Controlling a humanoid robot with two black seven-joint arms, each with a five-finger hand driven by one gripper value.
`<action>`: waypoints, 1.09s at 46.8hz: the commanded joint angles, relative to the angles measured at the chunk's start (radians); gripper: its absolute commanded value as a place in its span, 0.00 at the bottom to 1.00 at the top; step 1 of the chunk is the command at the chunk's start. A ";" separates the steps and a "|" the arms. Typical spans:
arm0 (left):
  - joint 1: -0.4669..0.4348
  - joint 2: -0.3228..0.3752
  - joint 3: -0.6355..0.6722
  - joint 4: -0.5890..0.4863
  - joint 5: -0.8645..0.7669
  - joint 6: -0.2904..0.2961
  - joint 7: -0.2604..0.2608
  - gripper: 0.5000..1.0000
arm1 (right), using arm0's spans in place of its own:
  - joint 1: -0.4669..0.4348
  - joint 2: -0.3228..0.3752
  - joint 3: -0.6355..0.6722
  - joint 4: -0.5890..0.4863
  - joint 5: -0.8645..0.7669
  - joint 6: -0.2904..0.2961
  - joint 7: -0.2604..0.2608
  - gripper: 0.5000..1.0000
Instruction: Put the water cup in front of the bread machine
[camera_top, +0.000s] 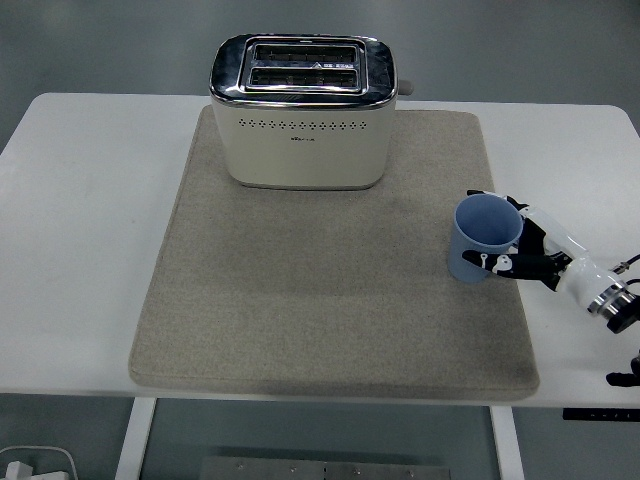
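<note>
Hand: right hand (527, 250) is wrapping its fingers around the blue cup (482, 239).
Surface: beige mat (330, 300) is lying under it, covering the white table (90, 240).
Toaster: cream toaster (302, 110) is sitting well beyond, leftward.
Room: grey floor is showing around.

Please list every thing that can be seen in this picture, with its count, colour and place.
Bread machine: one, cream body with chrome top, at the far end of the mat, slots facing up.
Water cup: one, light blue, upright on the mat's right side, near its right edge.
Mat: one, beige-grey, lying in the middle of the table.
Table: one, white, under everything.
White object: one, on the floor at the lower left, too cut off to identify.
Right robot hand: one, black and white, coming in from the right edge, fingers closed around the water cup.
Left robot hand: not in view.
</note>
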 joint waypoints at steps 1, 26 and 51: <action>0.000 0.000 0.000 0.000 0.000 0.000 0.000 0.99 | 0.002 0.000 0.000 0.000 -0.004 0.000 0.002 0.20; 0.000 0.000 0.000 0.000 0.000 0.000 0.000 0.99 | 0.002 0.000 0.001 0.002 -0.036 0.000 0.003 0.00; 0.000 0.000 0.000 0.000 0.000 0.000 0.000 0.99 | 0.010 -0.037 0.023 0.025 -0.008 0.017 0.003 0.00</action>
